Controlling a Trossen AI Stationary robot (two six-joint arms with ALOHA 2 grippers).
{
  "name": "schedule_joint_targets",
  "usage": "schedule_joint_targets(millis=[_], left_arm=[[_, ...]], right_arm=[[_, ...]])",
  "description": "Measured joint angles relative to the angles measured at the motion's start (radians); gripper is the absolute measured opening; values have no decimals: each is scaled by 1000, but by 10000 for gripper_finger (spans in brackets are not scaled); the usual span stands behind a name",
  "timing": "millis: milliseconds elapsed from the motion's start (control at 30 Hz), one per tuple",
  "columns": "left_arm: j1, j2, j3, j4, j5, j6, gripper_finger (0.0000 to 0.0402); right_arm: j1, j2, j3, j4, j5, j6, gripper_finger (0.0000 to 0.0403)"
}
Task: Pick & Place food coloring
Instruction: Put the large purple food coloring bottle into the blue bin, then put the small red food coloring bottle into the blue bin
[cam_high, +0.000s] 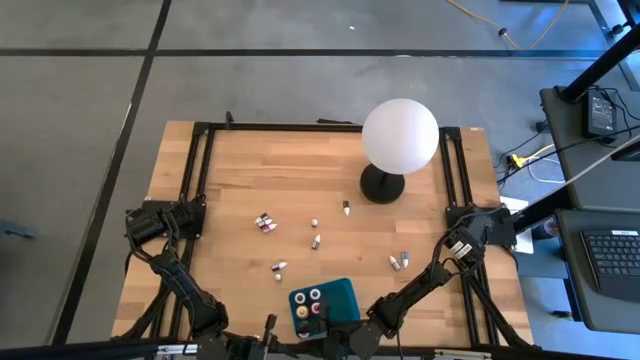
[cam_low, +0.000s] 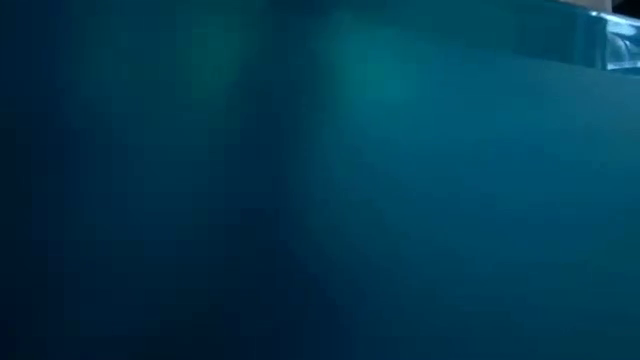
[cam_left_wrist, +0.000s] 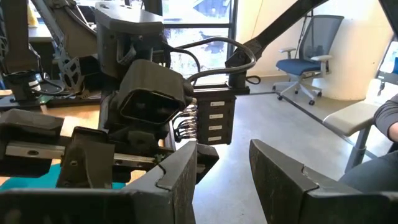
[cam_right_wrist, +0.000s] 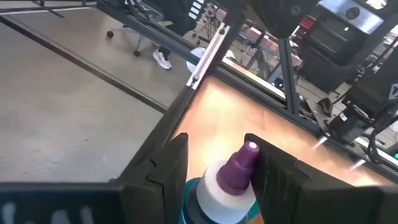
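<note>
Food coloring bottle, purple-tipped white (cam_right_wrist: 235, 176), between right hand (cam_right_wrist: 214, 171)'s parted fingers over teal rectangular tray (cam_high: 340, 293); release, withdraw next.

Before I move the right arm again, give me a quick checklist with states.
1. Bottle at the right claw, above the tray: ok, teal shows under it.
2. Bottle let go: cannot tell.
3. Left claw open and empty: ok.
4. Low view usable: not ok, it is filled with teal.
5. All bottles in tray: not ok, loose bottles lie on the table.
6. Lamp away from both claws: ok.
</note>
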Motion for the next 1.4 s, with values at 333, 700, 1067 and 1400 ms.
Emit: schedule_joint_targets(millis=[333,700,1067,1400], left_arm=[[0,0,0,0,0,0,143],[-1,0,0,0,0,0,144],[-1,0,0,-7,4,0,144],[16,-59,0,-17,-215,-33,144]], right_arm=[[6,0,0,48,147,-68,161],[34,-39,27,109,92,-133,161],[156,-339,-10,-467,107,46,161],[257,-720,-422,-653,188,577,161]])
